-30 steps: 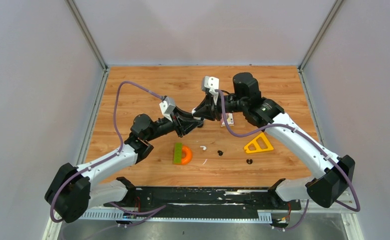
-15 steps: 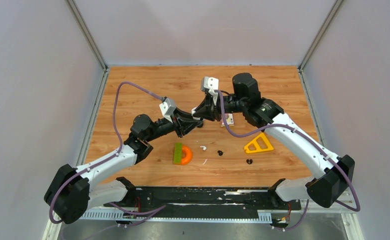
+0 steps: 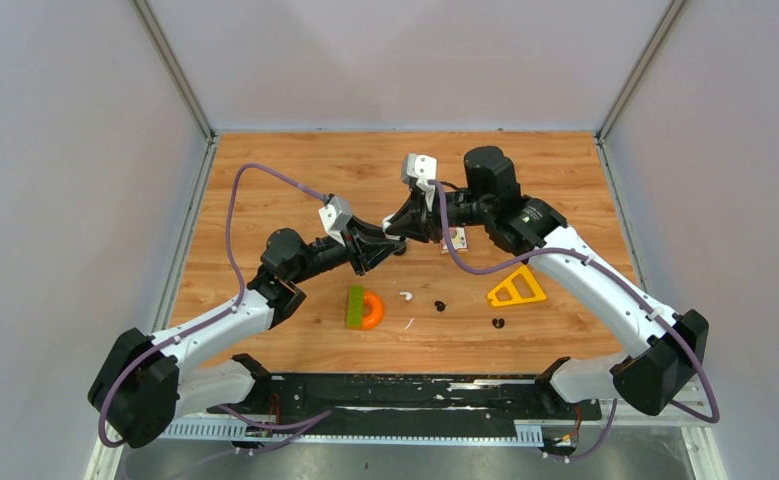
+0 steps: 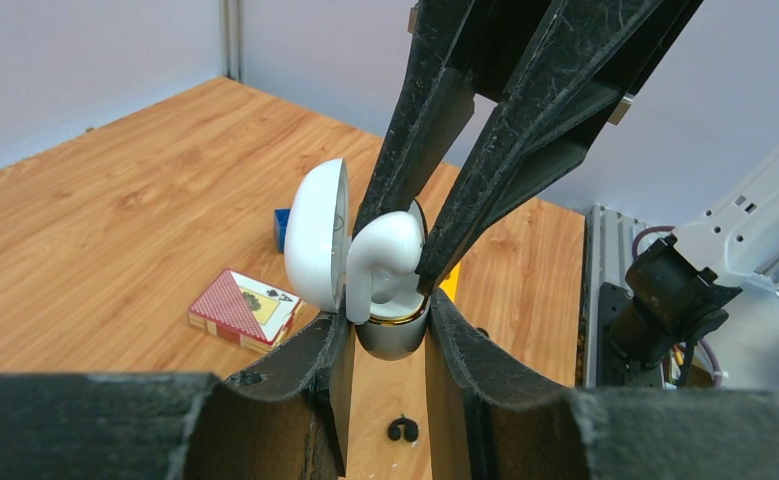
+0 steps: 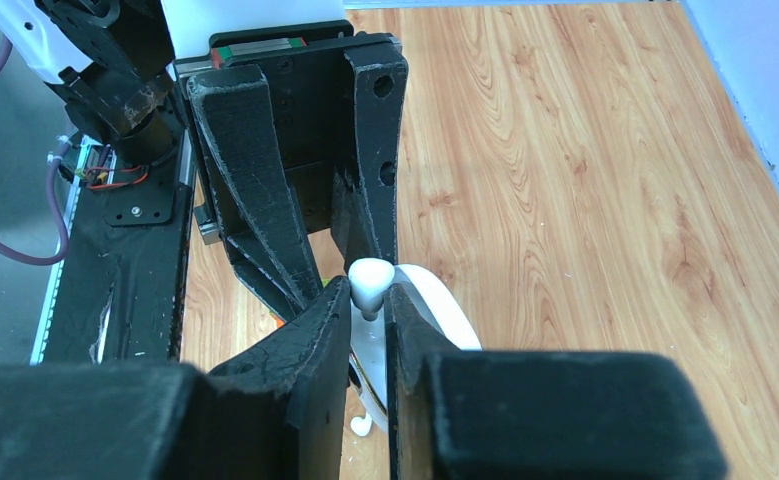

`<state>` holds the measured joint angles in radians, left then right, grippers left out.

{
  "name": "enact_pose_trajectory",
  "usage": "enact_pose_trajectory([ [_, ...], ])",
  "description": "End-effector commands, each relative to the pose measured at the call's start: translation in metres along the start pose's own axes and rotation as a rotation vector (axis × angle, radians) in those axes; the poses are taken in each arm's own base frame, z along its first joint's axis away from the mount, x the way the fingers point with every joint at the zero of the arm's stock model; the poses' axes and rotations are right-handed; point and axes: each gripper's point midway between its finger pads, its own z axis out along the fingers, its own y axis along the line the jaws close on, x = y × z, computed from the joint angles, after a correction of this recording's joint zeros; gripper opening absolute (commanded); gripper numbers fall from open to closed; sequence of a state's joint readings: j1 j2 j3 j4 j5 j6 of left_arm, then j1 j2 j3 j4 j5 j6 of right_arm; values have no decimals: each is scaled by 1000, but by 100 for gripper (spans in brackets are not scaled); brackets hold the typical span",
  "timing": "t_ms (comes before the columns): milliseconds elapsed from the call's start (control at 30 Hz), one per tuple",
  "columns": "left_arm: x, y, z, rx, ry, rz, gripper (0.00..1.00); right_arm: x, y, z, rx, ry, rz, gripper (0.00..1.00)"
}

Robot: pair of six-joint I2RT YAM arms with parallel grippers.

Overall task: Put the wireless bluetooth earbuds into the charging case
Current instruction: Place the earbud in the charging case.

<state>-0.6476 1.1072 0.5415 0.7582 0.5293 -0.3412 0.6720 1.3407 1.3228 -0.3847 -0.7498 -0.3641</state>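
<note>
Step in hand: seating a white earbud (image 4: 390, 245) in the open white charging case (image 4: 390, 342); both are held up off the table (image 3: 265, 180), over its middle.
Left gripper (image 4: 387, 312): jaws drawn narrow, clamped on the case's lower body; the lid stands hinged open on the left.
Right gripper (image 4: 392, 258): jaws pinched on the earbud's rounded head; the stem points down into the case mouth. How deep it sits I cannot tell.
Next move, as I judge it: press straight down along the socket while the left arm holds the case rigid, and only then let the jaws part. Any tilt could jam the stem against the rim.
White earbuds: two, one gripped and a loose white earbud (image 3: 405, 296) on the table, near the middle.
Black earbuds: two on the table, a black earbud (image 3: 439, 304) just right of the loose white one and a second black earbud (image 3: 498, 323) further right and nearer.
Charging cases in view: one.
Other things: one thin white sliver (image 3: 408, 324), one playing-card pack (image 4: 243, 308), one yellow triangle (image 3: 516, 288), one green-and-orange toy (image 3: 363, 307).
</note>
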Motion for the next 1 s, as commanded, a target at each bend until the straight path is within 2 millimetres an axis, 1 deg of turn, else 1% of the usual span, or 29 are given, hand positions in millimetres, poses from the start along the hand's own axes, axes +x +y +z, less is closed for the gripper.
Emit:
enact_pose_trajectory([
  [0, -11, -3, 2, 13, -35, 45, 0, -20, 3, -7, 3, -39, -18, 0],
  [167, -10, -2, 2, 9, -31, 47, 0, -28, 2, -11, 7, -51, -12, 0],
  [433, -8, 0, 2, 2, -20, 49, 0, -30, 0, -15, 17, -53, -10, 0],
  [967, -13, -1, 0, -2, -34, 66, 0, -7, 1, -7, 0, -23, 31, 0],
])
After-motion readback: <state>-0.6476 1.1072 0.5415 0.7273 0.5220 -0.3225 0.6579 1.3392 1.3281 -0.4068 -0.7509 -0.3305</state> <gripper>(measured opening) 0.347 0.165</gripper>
